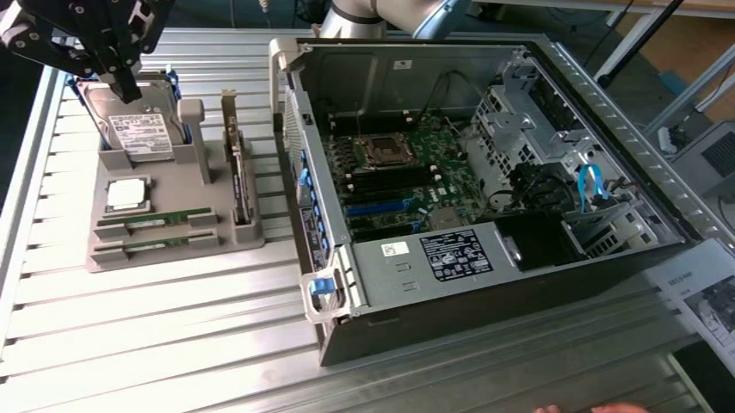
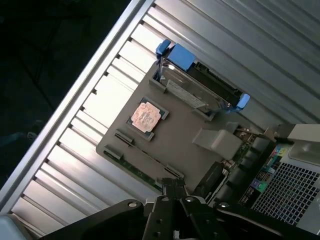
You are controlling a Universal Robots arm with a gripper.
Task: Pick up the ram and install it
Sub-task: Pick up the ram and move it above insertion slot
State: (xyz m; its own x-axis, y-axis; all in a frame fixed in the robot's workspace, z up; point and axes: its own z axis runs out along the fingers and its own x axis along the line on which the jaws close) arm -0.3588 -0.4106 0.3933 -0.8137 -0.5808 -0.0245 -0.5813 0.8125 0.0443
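Note:
Two ram sticks, thin green boards, lie in slots at the near end of a grey holder, one just behind the other. In the wrist view a ram stick runs along the holder's edge close to my fingertips. My gripper hangs high above the holder's nearer part, in front of the hard drive, by the ram. Its fingers are shut together with nothing between them. The open computer case lies to the exterior view's right, with its motherboard exposed.
The holder also carries a square silver processor chip, the blue-railed hard drive and an upright expansion card. It all sits on a ribbed metal table. A hand shows at the near table edge.

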